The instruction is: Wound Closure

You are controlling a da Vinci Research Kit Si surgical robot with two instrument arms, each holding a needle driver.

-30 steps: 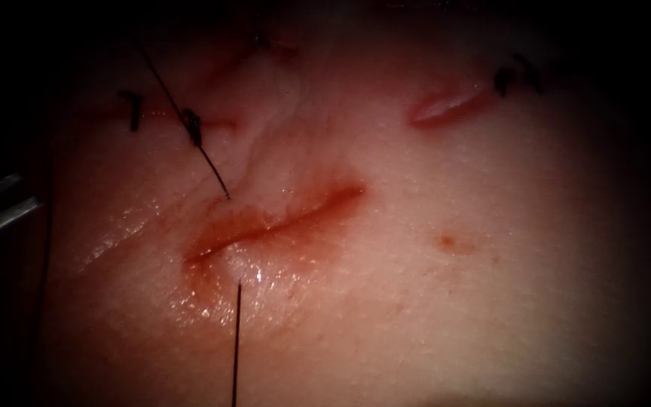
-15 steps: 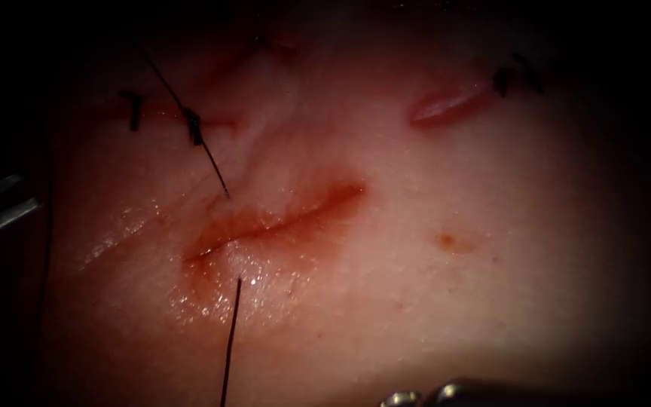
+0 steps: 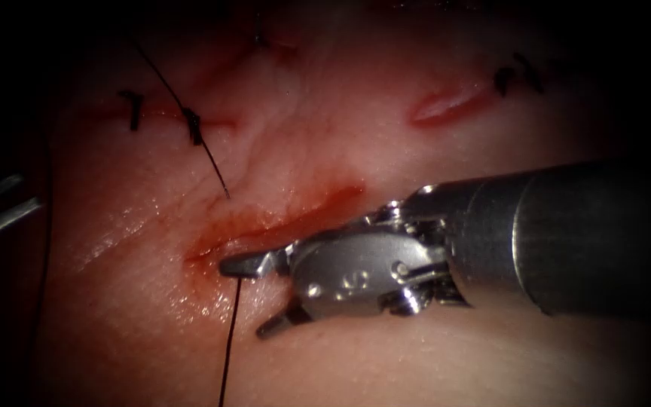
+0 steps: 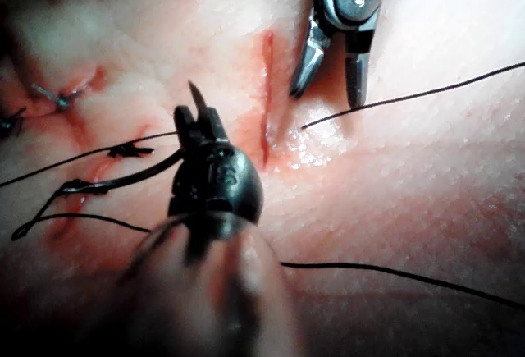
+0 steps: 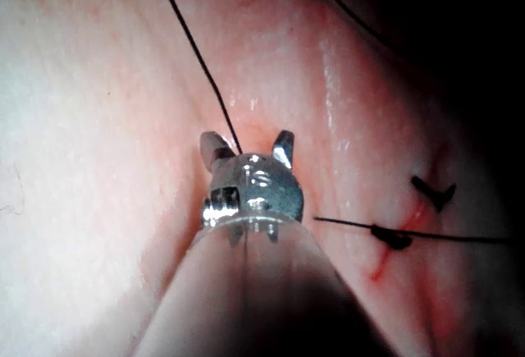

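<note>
The cut (image 3: 288,218) runs slantwise across the tissue (image 3: 416,354), with red fluid along it. A black thread (image 3: 229,339) rises from the tissue just below the cut's left end, and a second strand (image 3: 212,162) leaves above it towards the upper left. My right tool (image 3: 246,298) lies over the tissue from the right. Its jaws are open astride that lower thread (image 5: 197,53), holding nothing, as the right wrist view (image 5: 248,145) also shows. My left tool (image 4: 197,115) sits left of the cut, shut on the dark curved needle (image 4: 123,178), which lies clear of the tissue.
Earlier stitches with knots (image 3: 192,126) sit at the upper left, and another (image 3: 505,79) lies at the upper right beside a small open cut (image 3: 446,105). Loose thread (image 4: 394,273) trails across the tissue near the left tool.
The right tool has come in from the lower right edge and now stands with open jaws at the thread below the cut. The lower thread has swung slightly. The left tool has stayed put.
</note>
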